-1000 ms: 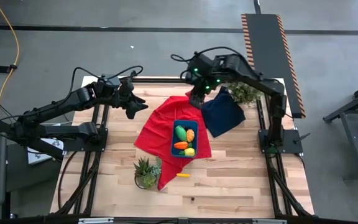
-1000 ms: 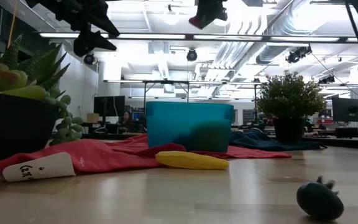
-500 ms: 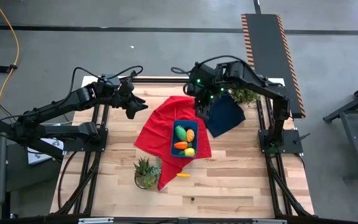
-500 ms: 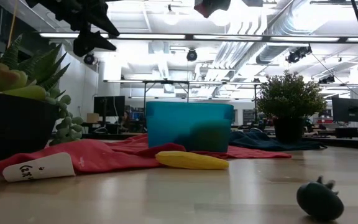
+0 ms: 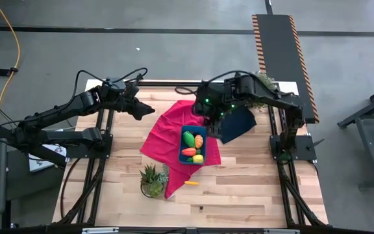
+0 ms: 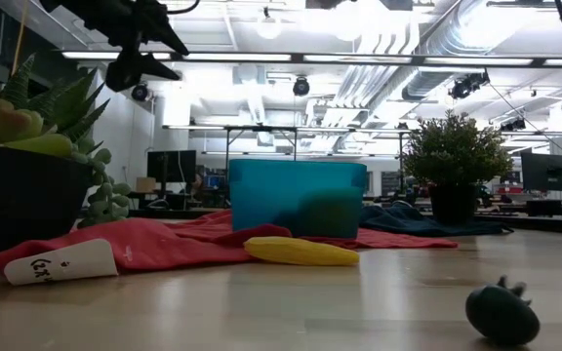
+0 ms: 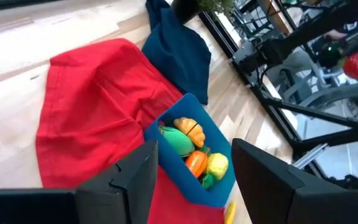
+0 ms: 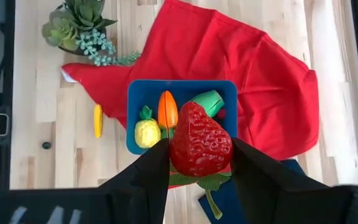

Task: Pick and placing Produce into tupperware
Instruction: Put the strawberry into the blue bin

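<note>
Right pincer (image 8: 194, 163) pinches a red strawberry (image 8: 200, 140) above the blue tupperware (image 8: 137, 93) on the red cloth (image 8: 253, 74), so I should go down slowly over its middle, left pincer (image 7: 191, 180) spread and waiting.

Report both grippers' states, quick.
Left gripper: open, empty, raised over the table's left side.
Right gripper: shut on a toy strawberry, above the blue tub.
</note>
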You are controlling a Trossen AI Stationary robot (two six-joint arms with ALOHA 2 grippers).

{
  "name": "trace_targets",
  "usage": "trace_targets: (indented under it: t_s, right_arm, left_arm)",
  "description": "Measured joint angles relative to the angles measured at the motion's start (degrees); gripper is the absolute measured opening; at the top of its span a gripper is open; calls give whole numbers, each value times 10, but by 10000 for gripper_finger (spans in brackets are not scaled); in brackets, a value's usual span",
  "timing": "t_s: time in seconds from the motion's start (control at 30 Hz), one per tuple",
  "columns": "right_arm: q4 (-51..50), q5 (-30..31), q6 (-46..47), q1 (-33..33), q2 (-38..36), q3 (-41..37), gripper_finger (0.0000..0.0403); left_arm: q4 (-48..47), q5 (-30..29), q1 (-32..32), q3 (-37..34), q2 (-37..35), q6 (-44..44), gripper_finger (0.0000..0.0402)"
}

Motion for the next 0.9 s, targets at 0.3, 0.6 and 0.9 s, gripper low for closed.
trace_targets:
  t_s: [0.3,0.6,0.9]
  right_arm:
    - [-5,11,15,27,0,0,138]
    - [0,19,36,39,0,0,138]
    - [18,23,66,39,1,0,138]
  left_arm:
    - [-31,39,0,0,0,-6,193]
    - [-78,44,0,0,0,-5,193]
    - [-83,43,0,0,0,-7,193]
